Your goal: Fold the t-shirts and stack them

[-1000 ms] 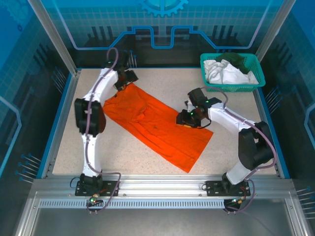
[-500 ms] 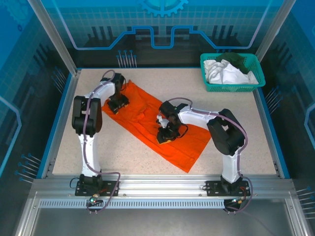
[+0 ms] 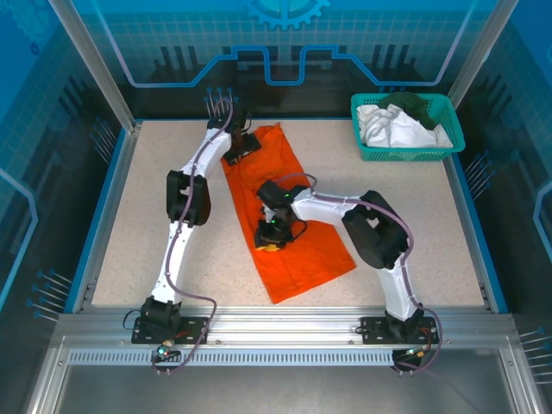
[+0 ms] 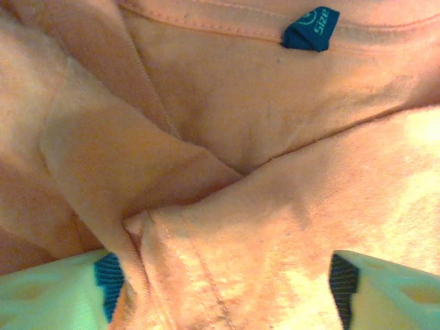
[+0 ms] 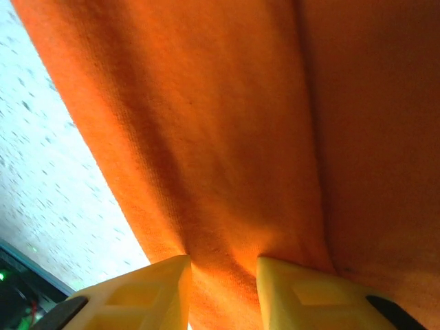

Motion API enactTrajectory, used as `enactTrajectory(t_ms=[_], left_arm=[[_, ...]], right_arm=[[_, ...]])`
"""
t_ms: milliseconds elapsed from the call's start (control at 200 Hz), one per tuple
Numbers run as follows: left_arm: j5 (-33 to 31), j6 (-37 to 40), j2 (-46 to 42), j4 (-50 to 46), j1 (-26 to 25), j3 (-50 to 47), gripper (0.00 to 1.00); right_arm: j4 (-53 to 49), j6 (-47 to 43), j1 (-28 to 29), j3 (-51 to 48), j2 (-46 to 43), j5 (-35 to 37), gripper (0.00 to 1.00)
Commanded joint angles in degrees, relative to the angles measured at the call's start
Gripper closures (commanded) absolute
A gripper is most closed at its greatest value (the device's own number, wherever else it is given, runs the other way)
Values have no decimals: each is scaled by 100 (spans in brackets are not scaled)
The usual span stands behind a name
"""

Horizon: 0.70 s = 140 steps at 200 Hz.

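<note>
Under R jaws (part open) sits orange t-shirt (image 5: 240, 137).

The left arm (image 3: 172, 254) and right arm (image 3: 395, 280) are built alike: smooth white shells over the long links and bulky black housings at the joints. A thin grey-purple cable (image 3: 166, 274) runs along each arm and loops free near the joints. Each arm stands on a squat black base (image 3: 160, 321) with a loose curl of cable beside it. Small green lights (image 3: 274, 221) glow on the right arm's black wrist. The left gripper (image 4: 220, 292) has pale, greenish-white fingers (image 4: 48, 295) with dark blue pads (image 4: 108, 276) on their inner faces. The right gripper (image 5: 223, 292) has cream-yellow fingers (image 5: 137, 299) with shallow moulded recesses and dark grey parts behind them.
</note>
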Motion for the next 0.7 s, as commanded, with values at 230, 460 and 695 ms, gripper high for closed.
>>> enactTrajectory(t_ms=[230,460,695], left_arm=[[286,85,-1945,312,606,-908,1],[65,40,-2846,-208,542,-1744,8],[10,145,-3372,67,128,-3890,34]], right_arm=[[-278,1375,652,2099,1129,432,51],[-931,-376,16,2307,106,147,43],[-253,-650,-1077,-519,-1667,278,46]])
